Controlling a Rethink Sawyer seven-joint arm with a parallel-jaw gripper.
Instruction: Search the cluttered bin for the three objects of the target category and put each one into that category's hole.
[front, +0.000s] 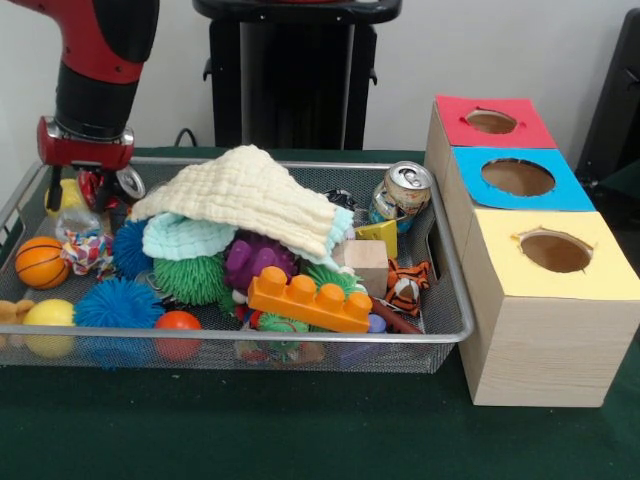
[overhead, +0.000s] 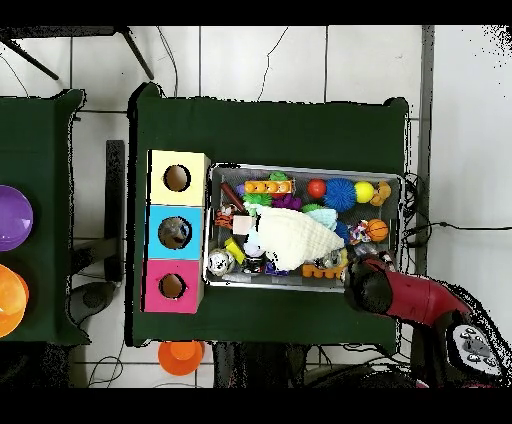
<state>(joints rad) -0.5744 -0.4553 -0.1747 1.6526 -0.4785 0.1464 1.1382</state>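
At the upper left of the front view the red and black arm (front: 100, 60) comes straight down, and its claw (front: 95, 185) dips into the back left corner of the wire bin (front: 440, 335); it is open. The bin sits on the green tabletop (front: 300, 430), heaped with toys. From the left: an orange basketball (front: 41, 262), a yellow ball (front: 50, 327), blue spiky balls (front: 118, 303), a cream cloth (front: 245, 195), an orange building brick (front: 310, 298), a wooden cube (front: 366, 265) and a drink can (front: 402, 190). At the right stands the wooden box with its red hole (front: 491, 121), blue hole (front: 518, 177) and yellow hole (front: 555, 251).
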